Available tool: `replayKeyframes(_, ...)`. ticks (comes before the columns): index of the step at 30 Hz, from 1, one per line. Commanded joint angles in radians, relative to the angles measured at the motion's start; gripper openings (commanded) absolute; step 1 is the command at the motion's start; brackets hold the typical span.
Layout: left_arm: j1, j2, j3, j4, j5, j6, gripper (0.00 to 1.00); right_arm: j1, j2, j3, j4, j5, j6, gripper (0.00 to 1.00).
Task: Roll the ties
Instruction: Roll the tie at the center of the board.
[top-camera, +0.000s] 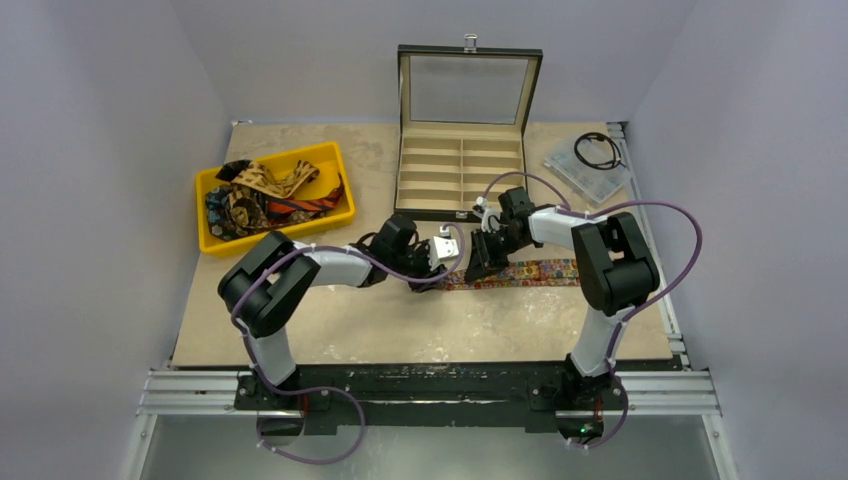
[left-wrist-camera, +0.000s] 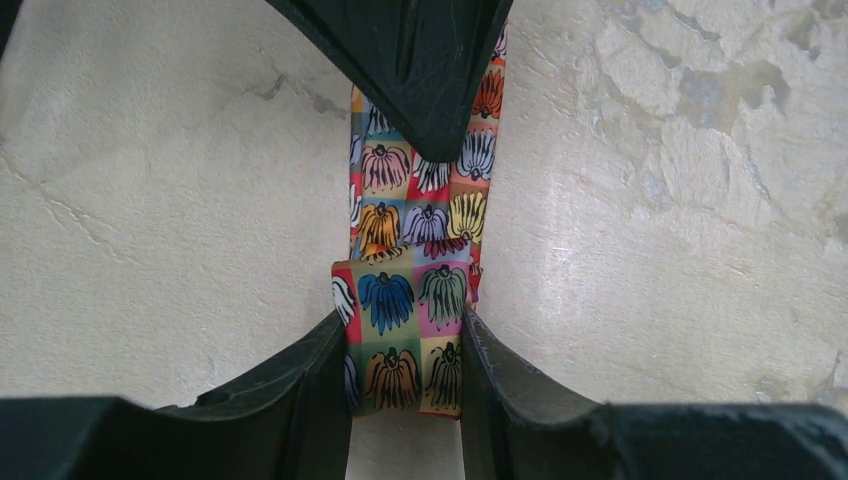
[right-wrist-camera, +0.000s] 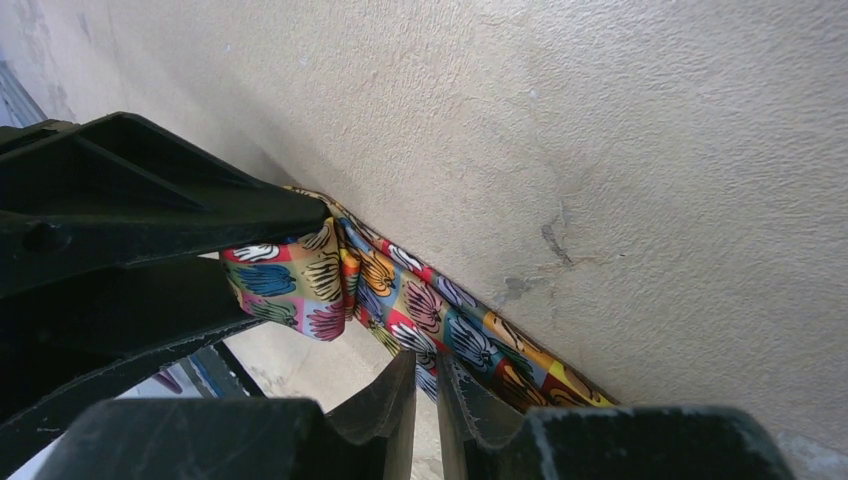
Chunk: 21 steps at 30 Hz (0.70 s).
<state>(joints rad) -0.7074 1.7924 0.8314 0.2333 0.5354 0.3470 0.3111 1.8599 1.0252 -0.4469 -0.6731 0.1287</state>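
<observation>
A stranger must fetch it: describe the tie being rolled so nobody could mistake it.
Find the open box at the far middle of the table. In front of it one tie lies stretched out. It has bright squares with flowers, while the other ties sit heaped in the yellow bin.

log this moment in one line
left gripper clamps folded end of floral tie | right gripper nearly shut at floral tie | one fold made

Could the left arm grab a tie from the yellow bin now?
Probably not yet: its jaws are closed on the floral tie at its folded end. The yellow bin sits uncovered beside that arm.
</observation>
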Motion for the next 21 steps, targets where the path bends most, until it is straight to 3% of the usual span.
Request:
replayKeyframes(1,0.007,0.025,0.003,-0.107,-0.073,0.083,0.1,0.001,0.024,-0.014,-0.025,0.154,-0.066,0.16)
replayKeyframes(4,-0.012,0.035,0.012,-0.127,-0.083,0.102,0.1,0.002,-0.021,0.008,-0.005,0.049,-0.041,0.23)
replayKeyframes(9,-0.038,0.038,0.01,-0.137,-0.106,0.126,0.1,0.018,-0.101,0.02,0.066,-0.117,0.08,0.42)
replayKeyframes(21,-0.047,0.046,0.008,-0.143,-0.116,0.142,0.12,0.084,-0.042,-0.023,0.236,-0.168,0.229,0.46)
